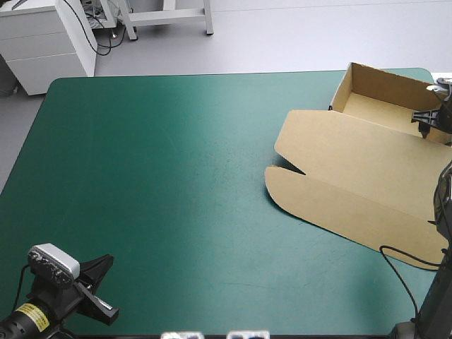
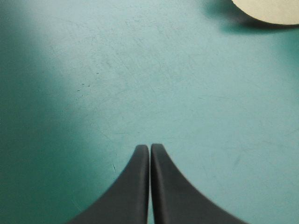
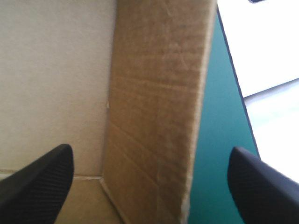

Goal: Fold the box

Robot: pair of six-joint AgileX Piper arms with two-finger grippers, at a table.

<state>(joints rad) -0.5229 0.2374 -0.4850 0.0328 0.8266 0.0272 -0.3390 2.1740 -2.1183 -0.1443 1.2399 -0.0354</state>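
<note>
Left gripper (image 2: 150,148): black fins pressed together, tabletop (image 1: 176,183) near-left corner. Right gripper (image 3: 150,151): fins apart astride a raised wall of brown corrugated box (image 1: 353,176), lid flat, far-right corner.

One box (image 1: 353,173), left fingers (image 2: 134,189) (two), right fingers (image 3: 37,182) (two)
</note>
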